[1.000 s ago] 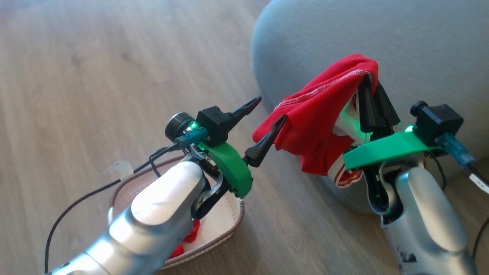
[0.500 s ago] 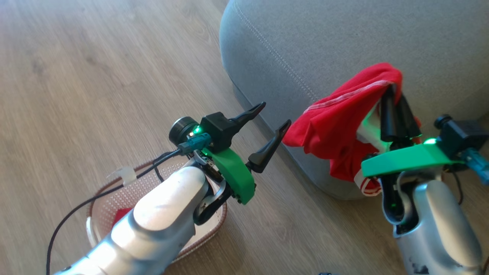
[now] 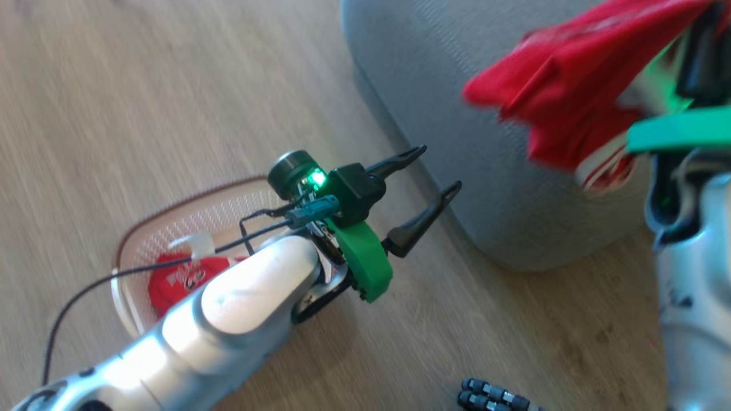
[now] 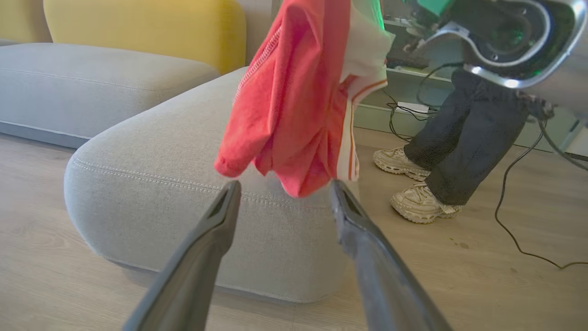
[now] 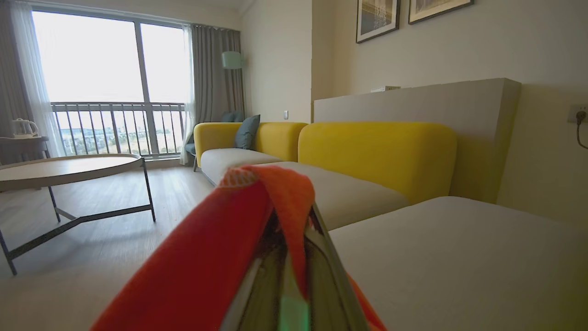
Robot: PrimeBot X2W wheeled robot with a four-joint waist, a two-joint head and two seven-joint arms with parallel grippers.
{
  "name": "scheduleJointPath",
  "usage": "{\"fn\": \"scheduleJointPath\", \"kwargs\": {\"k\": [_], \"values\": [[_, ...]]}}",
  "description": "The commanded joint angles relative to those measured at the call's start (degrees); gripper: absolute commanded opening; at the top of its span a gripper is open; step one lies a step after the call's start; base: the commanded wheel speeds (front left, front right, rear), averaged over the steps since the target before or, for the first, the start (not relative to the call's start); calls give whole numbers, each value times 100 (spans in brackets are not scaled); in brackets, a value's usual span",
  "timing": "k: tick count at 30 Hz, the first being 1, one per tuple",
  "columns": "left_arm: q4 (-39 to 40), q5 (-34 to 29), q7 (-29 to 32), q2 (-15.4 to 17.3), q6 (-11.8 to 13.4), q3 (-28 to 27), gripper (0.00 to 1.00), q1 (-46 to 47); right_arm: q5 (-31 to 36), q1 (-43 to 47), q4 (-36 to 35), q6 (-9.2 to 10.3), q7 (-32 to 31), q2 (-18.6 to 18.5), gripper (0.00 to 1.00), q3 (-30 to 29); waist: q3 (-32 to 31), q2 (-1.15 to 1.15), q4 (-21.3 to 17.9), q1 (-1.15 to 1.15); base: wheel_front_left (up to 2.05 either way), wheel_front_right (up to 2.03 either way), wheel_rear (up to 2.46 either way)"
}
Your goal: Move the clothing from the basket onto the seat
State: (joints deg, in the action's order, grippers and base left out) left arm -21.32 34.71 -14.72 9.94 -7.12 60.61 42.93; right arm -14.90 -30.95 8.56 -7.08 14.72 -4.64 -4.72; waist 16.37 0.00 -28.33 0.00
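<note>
My right gripper (image 3: 699,45) is shut on a red garment with white trim (image 3: 559,80), held up over the corner of the grey seat (image 3: 457,85). The right wrist view has the red fabric (image 5: 220,266) draped over the closed fingers (image 5: 321,248), with the seat cushion (image 5: 459,262) just beyond. My left gripper (image 3: 442,167) hangs open and empty above the floor, between the basket (image 3: 171,222) and the seat. More red clothing (image 3: 183,279) lies in the basket, partly behind my left forearm. From the left wrist, the garment (image 4: 294,101) dangles beyond the open fingertips (image 4: 232,188).
A person's legs and pale shoes (image 4: 427,184) stand on the wooden floor beside the seat, with cables nearby. Yellow sofa backs (image 5: 376,151) rise behind the grey cushions. A round low table (image 5: 69,170) is off toward the window. A dark ribbed part (image 3: 491,397) shows at the bottom edge.
The head camera has shifted, bringing more of the basket and its red clothing into view. My right gripper has carried the garment higher against the seat. The left gripper stays open.
</note>
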Motion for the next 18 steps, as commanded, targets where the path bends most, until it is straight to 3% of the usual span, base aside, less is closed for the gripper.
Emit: {"fn": "scheduleJointPath", "kwargs": {"k": [1,10,18], "values": [[200,14,-28,161,-36,-69,100,335,163,-423,-86,-41,28,-155,0,-94,399,0,235,0,0,0,0],[379,76,-28,392,-36,248,100,684,740,-1682,748,-41,28,-587,0,-859,1031,0,487,0,0,0,0],[484,128,6,627,-36,421,100,912,1741,-2975,1918,-41,-25,-1365,0,-1891,1688,0,767,0,0,0,0]]}}
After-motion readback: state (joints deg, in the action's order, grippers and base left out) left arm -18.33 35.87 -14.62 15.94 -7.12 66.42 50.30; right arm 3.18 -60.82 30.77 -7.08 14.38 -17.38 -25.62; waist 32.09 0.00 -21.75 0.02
